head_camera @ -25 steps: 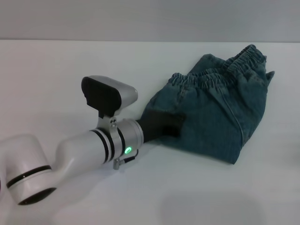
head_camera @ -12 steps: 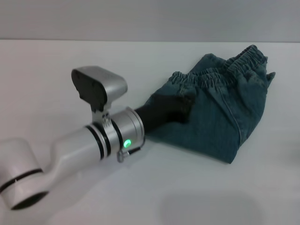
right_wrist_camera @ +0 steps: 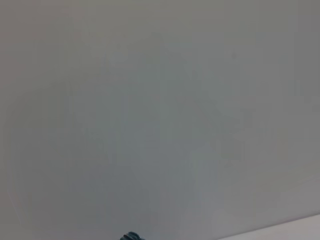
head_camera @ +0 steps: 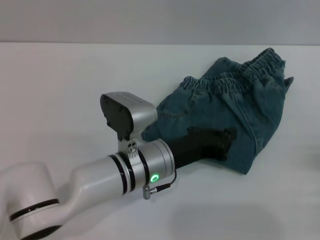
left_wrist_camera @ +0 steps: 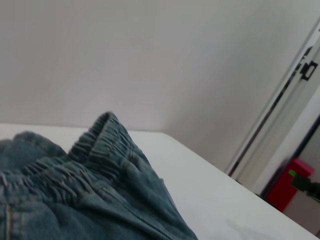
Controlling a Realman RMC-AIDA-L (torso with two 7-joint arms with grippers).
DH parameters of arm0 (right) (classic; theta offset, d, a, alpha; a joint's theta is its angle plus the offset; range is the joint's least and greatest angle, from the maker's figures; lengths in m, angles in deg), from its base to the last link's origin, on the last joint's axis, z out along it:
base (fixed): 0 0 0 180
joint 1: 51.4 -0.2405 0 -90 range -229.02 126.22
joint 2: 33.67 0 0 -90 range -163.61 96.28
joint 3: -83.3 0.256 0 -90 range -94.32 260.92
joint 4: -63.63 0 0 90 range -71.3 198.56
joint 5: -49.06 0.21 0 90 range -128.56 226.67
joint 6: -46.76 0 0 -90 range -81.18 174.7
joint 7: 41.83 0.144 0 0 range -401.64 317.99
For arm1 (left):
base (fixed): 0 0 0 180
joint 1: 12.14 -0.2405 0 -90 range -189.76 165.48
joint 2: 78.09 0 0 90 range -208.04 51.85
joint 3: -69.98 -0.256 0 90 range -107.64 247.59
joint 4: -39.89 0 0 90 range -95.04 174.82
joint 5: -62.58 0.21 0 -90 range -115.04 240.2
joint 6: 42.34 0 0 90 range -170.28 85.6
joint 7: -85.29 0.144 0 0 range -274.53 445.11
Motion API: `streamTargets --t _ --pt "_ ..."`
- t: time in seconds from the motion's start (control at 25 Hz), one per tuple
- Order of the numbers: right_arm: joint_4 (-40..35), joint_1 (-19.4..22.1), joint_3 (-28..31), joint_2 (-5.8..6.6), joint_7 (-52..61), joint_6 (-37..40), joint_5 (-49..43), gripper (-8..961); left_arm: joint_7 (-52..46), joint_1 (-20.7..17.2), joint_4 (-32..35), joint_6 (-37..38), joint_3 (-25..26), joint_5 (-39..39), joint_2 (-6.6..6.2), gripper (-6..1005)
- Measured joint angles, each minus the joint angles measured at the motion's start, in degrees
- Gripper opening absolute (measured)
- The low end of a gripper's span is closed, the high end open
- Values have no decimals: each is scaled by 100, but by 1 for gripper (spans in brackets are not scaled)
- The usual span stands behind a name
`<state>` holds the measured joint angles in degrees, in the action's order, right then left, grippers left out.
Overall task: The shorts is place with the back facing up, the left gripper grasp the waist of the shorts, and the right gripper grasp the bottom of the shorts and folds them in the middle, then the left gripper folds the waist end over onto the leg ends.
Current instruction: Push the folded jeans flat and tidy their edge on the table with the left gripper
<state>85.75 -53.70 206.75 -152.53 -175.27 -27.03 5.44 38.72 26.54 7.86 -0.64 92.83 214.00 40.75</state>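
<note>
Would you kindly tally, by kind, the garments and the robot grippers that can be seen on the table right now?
Denim shorts: 1
Robot grippers: 1, the left gripper, over the shorts
Total: 2

Soft, even light; faint shadows; wrist views slightly blurred.

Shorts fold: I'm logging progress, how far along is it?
Mostly done. The shorts lie as a compact folded bundle on the table, with the waist stacked at the far side. The left hand is over the bundle's near part. The right hand isn't visible. Left: withdrawing the arm.
</note>
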Motion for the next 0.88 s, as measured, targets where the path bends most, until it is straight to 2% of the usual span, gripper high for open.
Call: streamTargets --t 0.28,0.56,0.88 --pt "3 -6 -6 3 8 23 -6 -2 -569 260 53 -628 -220 182 28 39" --pt "-8 51 -3 -16 14 -36 21 -2 -635 381 149 -1108 -201 185 26 42" --pt "-13 63 -6 -31 73 -54 32 -2 -835 555 638 -1152 -55 187 24 45"
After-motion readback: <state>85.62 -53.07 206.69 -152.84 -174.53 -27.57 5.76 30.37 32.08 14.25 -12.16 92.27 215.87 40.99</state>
